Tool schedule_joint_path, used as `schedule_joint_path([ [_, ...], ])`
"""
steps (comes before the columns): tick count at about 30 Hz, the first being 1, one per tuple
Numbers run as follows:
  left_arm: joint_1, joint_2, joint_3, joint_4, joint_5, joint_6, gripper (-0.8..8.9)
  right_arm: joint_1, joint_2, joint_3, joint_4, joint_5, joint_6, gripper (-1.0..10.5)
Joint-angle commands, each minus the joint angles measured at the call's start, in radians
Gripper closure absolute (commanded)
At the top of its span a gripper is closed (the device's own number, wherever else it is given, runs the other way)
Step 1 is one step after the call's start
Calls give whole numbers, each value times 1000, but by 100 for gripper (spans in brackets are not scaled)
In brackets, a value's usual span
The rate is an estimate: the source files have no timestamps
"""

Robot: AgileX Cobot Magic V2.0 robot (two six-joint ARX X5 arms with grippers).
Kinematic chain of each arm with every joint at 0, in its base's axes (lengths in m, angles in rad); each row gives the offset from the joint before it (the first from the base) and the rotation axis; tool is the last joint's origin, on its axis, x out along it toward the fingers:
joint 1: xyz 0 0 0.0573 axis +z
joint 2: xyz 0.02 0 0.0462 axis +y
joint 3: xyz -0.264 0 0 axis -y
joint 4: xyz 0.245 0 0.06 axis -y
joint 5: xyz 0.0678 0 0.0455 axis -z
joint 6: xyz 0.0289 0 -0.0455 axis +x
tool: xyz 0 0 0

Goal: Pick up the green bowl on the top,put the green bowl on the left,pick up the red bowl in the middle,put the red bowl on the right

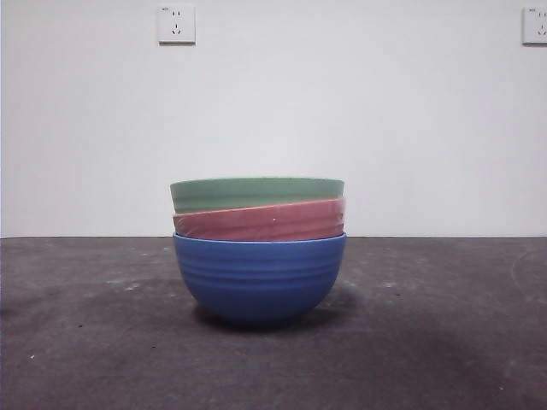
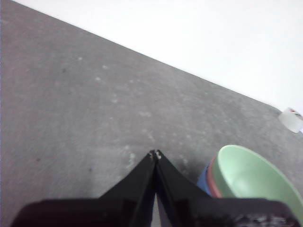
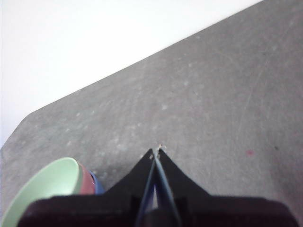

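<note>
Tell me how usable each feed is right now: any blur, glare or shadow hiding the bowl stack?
Front view: sharp, evenly lit, only a soft shadow under the blue bowl; green bowl and red bowl read clearly. Left wrist view: soft focus, washed-out wall, left gripper shut beside the stack. Right wrist view: similarly blurry and overexposed, right gripper shut, stack cut off at the frame corner.

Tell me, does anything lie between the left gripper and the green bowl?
Nothing. The left wrist view shows only bare grey table between the left gripper, jaws closed, and the green bowl, which tops the stack.
</note>
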Motion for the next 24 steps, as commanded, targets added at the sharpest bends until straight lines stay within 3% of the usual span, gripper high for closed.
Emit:
schedule_joint_path([
  [1, 3, 82, 61, 4, 53, 37, 821, 1, 77, 69, -12, -32, -53, 963],
  [7, 3, 285, 209, -38, 262, 143, 821, 1, 258, 208, -79, -132, -188, 963],
  [12, 0, 429, 299, -90, 428, 209, 814, 1, 385, 280, -127, -274, -251, 937],
  [14, -9, 462, 317, -101, 440, 207, 773, 1, 421, 290, -133, -311, -251, 882],
  [16, -22, 478, 323, -103, 430, 197, 600, 1, 443, 291, -134, -311, -247, 797],
  [17, -31, 486, 323, -101, 425, 181, 470, 1, 454, 291, -138, -309, -247, 745],
  [18, -38, 492, 323, -101, 412, 166, 419, 1, 459, 291, -140, -309, -247, 718],
  [24, -111, 525, 339, -98, 377, 125, 410, 4, 468, 291, -141, -309, -247, 712],
])
